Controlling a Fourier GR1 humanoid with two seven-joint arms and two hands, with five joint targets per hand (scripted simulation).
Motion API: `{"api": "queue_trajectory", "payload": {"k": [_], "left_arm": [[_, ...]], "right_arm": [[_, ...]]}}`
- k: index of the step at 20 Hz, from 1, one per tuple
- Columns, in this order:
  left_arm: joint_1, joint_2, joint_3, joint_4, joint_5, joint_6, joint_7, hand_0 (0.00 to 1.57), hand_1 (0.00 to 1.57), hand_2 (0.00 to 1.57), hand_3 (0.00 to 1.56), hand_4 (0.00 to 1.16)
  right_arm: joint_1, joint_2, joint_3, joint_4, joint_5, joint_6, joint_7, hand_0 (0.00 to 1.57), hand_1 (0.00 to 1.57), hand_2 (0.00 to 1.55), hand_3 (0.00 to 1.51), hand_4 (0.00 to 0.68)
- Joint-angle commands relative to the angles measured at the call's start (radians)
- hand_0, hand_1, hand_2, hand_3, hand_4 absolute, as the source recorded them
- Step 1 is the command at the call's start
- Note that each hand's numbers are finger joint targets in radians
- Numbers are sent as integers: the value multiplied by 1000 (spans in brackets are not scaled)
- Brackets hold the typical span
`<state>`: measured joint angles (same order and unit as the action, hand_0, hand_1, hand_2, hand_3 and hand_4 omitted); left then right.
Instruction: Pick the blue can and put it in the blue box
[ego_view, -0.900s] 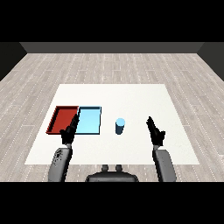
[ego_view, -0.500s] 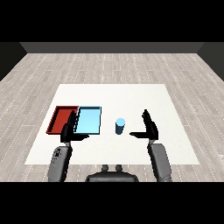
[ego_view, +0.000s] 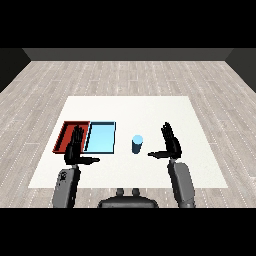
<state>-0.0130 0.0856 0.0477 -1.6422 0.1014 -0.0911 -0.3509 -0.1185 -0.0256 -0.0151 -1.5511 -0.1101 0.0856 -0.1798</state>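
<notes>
A small blue can (ego_view: 137, 144) stands upright on the white table (ego_view: 150, 115), just right of the light blue tray (ego_view: 101, 137). My right hand (ego_view: 171, 143) is open to the right of the can, fingers straight and thumb pointing toward it, with a gap between them. My left hand (ego_view: 75, 148) is open too, raised in front of the near edges of the red tray (ego_view: 67, 134) and the blue tray. Neither hand holds anything.
The red tray lies left of the light blue tray, the two touching side by side. The white table stretches back and to the right of the can. Wooden floor surrounds the table.
My right hand has moved left toward the can and turned so its thumb points at it. The left hand has also turned, its thumb now pointing right, and shifted a little left. The can stands where it was.
</notes>
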Motion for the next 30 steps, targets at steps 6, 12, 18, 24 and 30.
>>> {"api": "queue_trajectory", "payload": {"k": [6,12,18,24,30], "left_arm": [[-37,-7,25,99,-6,-24,-94,0,0,0,0,0],[-6,-21,8,-83,7,17,47,0,0,0,0,0],[-16,10,56,-24,48,-34,16,0,0,0,0,0],[-28,-54,-21,-85,-24,58,80,0,0,0,0,0],[-8,-11,45,-6,45,-38,-27,0,0,0,0,0]], "right_arm": [[11,23,31,33,4,10,-30,0,0,0,0,0],[63,25,57,-48,-21,16,18,0,0,0,0,0],[-111,25,47,102,-88,-57,27,0,0,0,0,0],[-55,26,157,195,-169,-121,-120,0,0,0,0,0],[-132,26,233,235,-227,-237,-78,0,0,0,0,0]]}}
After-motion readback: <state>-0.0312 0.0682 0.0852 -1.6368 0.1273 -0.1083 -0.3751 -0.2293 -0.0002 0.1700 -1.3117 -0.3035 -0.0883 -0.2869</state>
